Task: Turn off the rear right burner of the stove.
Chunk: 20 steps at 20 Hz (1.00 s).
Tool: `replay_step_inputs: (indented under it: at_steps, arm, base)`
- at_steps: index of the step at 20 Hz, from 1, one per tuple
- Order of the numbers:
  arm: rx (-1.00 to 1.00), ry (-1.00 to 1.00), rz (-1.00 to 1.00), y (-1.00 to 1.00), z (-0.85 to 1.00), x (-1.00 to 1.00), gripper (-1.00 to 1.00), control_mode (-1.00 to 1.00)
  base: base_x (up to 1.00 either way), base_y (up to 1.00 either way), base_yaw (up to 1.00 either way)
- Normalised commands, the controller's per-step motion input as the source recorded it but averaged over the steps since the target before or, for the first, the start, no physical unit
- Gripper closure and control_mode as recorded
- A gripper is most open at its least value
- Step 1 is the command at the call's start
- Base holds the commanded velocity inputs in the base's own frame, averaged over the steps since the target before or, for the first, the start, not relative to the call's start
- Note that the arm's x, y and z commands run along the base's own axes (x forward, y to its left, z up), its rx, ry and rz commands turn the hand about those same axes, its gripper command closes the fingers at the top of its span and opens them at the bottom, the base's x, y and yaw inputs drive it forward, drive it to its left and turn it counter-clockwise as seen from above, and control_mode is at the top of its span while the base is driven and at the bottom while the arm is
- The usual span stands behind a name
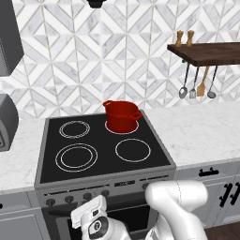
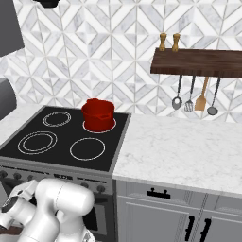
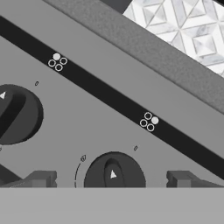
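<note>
gripper (image 3: 113, 180) spread wide, empty, straddling a knob (image 3: 113, 171) | next: confirm its 4-dot icon (image 3: 149, 121) marks rear right, probably does, then close squarely, twist | rear right burner (image 1: 123, 126) under red pot (image 1: 122, 115), stove (image 1: 103, 154) back

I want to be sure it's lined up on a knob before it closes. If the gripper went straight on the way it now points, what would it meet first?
Most likely the dark knob centred between the open gripper's fingertips, on the stove's grey front panel. How far off it is cannot be told.
</note>
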Motion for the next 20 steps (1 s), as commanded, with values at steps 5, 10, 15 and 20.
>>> replay_step_inputs:
  at_steps: [5,10,15,20]
  arm:
    - [0.00,0.00,0.00,-0.04,0.00,0.00,-1.00,-1.00]
    - [0.00,0.00,0.00,0.00,0.00,0.00,1.00,-1.00]
    - [0.00,0.00,0.00,0.00,0.00,0.00,1.00,-1.00]
    - [0.10,0.00,-0.01,0.00,0.00,0.04,1.00,-1.00]
  base:
    - [0.00,0.00,0.00]
    - [0.00,0.00,0.00]
    - [0.00,0.00,0.00]
    - [0.00,0.00,0.00]
